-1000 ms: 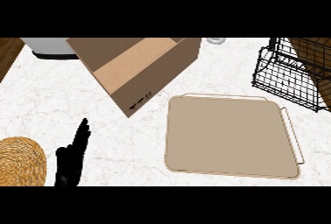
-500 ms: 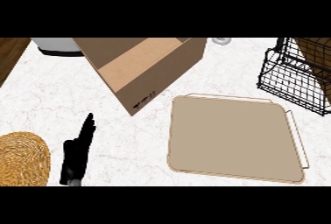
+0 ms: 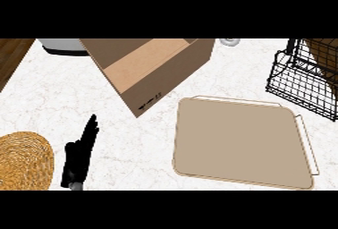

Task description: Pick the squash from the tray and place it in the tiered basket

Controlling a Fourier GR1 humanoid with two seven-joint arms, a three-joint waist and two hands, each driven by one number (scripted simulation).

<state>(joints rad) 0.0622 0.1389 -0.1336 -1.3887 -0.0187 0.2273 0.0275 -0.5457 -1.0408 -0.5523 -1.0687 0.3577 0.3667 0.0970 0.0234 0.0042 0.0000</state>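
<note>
We log the flat beige rectangular tray point(image 3: 241, 142) bare, no squash visible, possibly already inside the black wire tiered basket point(image 3: 305, 82); the left hand point(image 3: 78, 156) rests, fingers straight, on the white worktop point(image 3: 52, 98).

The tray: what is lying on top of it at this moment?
Nothing shows on the tray; its beige surface is bare and no squash is visible. The cardboard box stands beside its far left corner, and the left hand is apart from it.
</note>
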